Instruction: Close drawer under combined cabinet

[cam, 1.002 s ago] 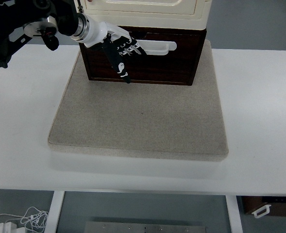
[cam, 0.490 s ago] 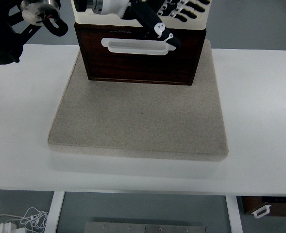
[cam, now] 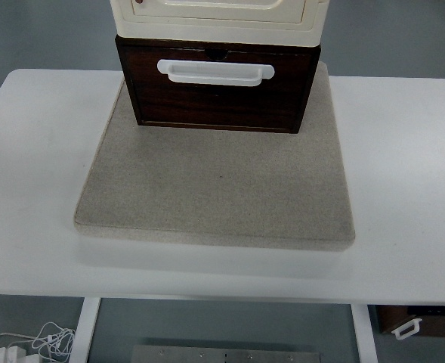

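The dark wooden drawer (cam: pixel 218 98) with a white handle (cam: pixel 215 71) sits under the cream cabinet unit (cam: pixel 220 19) at the top middle. Its front stands roughly level with the cabinet's front edge, so it looks pushed in. The stack rests on the far part of a grey stone-like mat (cam: pixel 214 185). No robot hand or arm shows anywhere in the view.
The mat lies on a white table (cam: pixel 33 151) that reaches both side edges. Below the table's near edge I see a bundle of white cable (cam: pixel 26 344) at bottom left and a dark box with a white handle (cam: pixel 415 324) at bottom right.
The left arm, whose hand was at the drawer handle, rose over the cabinet top and then left the view. The drawer front has not visibly shifted.
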### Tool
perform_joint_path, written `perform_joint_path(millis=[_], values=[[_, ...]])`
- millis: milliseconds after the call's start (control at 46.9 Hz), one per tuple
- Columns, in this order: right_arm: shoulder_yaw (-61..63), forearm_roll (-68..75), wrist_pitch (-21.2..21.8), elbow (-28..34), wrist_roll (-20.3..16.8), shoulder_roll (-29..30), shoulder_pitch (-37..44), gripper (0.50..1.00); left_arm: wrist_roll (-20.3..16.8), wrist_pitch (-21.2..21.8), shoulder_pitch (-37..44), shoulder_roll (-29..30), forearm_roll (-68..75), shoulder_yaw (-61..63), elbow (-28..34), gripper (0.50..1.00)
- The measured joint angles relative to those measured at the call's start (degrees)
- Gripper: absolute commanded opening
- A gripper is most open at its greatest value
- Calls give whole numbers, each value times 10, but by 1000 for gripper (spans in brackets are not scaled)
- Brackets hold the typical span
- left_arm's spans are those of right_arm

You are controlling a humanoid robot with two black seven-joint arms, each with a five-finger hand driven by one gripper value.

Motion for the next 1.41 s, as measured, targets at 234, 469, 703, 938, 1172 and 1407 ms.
perform_joint_path(millis=[234,469,703,938,1172,1407], values=[[0,0,0,0,0,0,0,952,5,58,-12,16,-66,-6,101,994],[1,0,0,0,0,0,0,952,11,66,-14,17,-86,-5,234,996],[3,0,0,0,0,0,0,952,51,66,14,11,-162,1,308,996],[1,0,1,0,0,0,0,952,71,69,81,-9,-201,1,313,996],[1,-1,1,0,0,0,0,952,69,62,153,-45,-228,-4,313,996],[4,2,4,0,0,0,0,952,70,29,207,-73,-258,-3,313,996]])
